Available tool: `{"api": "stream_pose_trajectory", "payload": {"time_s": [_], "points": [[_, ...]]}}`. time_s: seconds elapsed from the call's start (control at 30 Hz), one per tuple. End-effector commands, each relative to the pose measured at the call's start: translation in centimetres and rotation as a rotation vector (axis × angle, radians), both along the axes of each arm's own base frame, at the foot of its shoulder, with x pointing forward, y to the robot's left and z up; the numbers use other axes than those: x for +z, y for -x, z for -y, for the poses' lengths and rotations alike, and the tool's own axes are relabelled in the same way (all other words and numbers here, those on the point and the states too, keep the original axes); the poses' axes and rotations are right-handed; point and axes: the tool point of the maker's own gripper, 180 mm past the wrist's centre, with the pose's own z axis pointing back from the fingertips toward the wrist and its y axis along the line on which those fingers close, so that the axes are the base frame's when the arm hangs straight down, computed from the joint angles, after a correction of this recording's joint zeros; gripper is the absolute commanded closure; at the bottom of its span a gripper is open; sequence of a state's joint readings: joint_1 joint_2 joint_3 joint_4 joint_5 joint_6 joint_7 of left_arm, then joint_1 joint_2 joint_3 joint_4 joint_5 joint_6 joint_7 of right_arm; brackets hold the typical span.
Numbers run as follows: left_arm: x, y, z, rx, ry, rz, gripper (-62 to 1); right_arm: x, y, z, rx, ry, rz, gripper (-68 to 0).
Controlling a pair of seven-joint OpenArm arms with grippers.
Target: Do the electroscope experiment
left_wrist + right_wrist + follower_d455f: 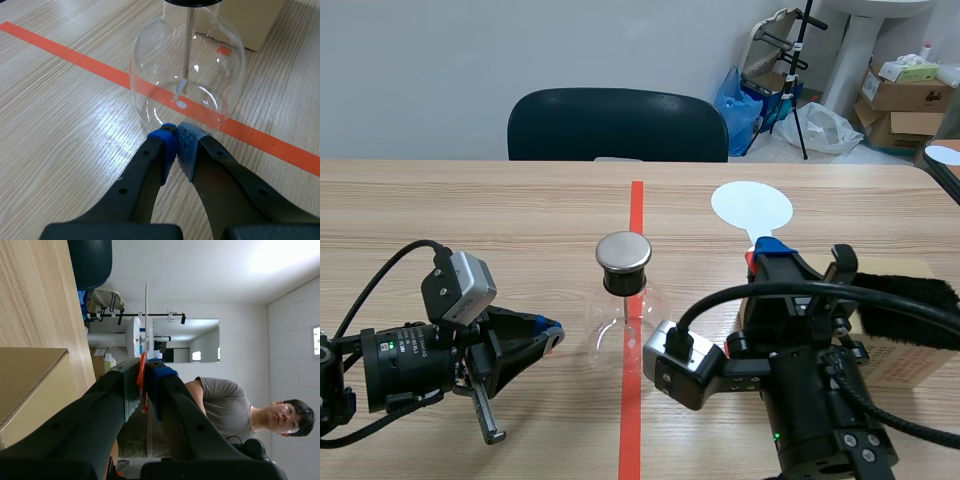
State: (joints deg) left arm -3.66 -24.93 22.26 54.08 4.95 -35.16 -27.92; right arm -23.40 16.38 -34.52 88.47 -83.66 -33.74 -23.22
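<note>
**Electroscope on centre tape, right arm held the disc paddle**

- Electroscope flask (620, 338) stood upright on the table (470, 210), right on the orange-red centre line. Clear round glass body, dark stopper, metal cap (623, 252) on top.
- Left wrist view: the thin rod (190, 45) ran down inside the glass, with a small pale leaf (181, 90) at its end.
- Left gripper (552, 336) lay low on the table on the flask's left side. Fingers were closed together with nothing between the blue pads (167, 145). Tips sat just beside the flask's lower wall; couldn't tell if they touched.
- Right gripper (765, 252) was raised and tilted up, clamped on the orange-red handle of a white disc paddle (751, 206). In the scene view the disc showed beyond and to the right of the flask, well apart from the cap.
- Right wrist view showed the paddle edge-on as a thin line ahead of the fingertips.
- Cardboard box (905, 365) beside the right arm had a black fur strip (910, 298) on top.
- Dark chair (617, 125) stood at the far table edge.
</note>
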Motion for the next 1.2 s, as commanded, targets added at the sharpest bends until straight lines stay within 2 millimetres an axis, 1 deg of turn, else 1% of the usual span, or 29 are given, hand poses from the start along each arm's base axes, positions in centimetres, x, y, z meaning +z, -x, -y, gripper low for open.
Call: {"api": "stream_pose_trajectory", "payload": {"time_s": [0.0, 0.4, 0.6, 0.77, 1.17], "points": [[0.8, -0.5, 0.2, 0.008, 0.029, 0.018, -3.1, 1.1, -0.4, 0.3, -0.009, -0.007, 0.035, -1.0], [0.8, -0.5, 0.2, 0.008, 0.029, 0.018, -3.1, 1.1, -0.5, 1.0, -0.046, -0.01, 0.035, -1.0], [0.8, -0.5, 0.2, 0.008, 0.029, 0.018, -3.1, 1.1, -0.5, 0.9, -0.041, -0.01, 0.035, -1.0], [0.8, -0.5, 0.2, 0.008, 0.029, 0.018, -3.1, 1.0, -0.3, -0.2, 0.022, -0.004, 0.035, -1.0], [0.8, -0.5, 0.2, 0.008, 0.029, 0.018, -3.1, 0.9, 0.9, -4.6, 0.272, 0.02, 0.035, -1.0]]}}
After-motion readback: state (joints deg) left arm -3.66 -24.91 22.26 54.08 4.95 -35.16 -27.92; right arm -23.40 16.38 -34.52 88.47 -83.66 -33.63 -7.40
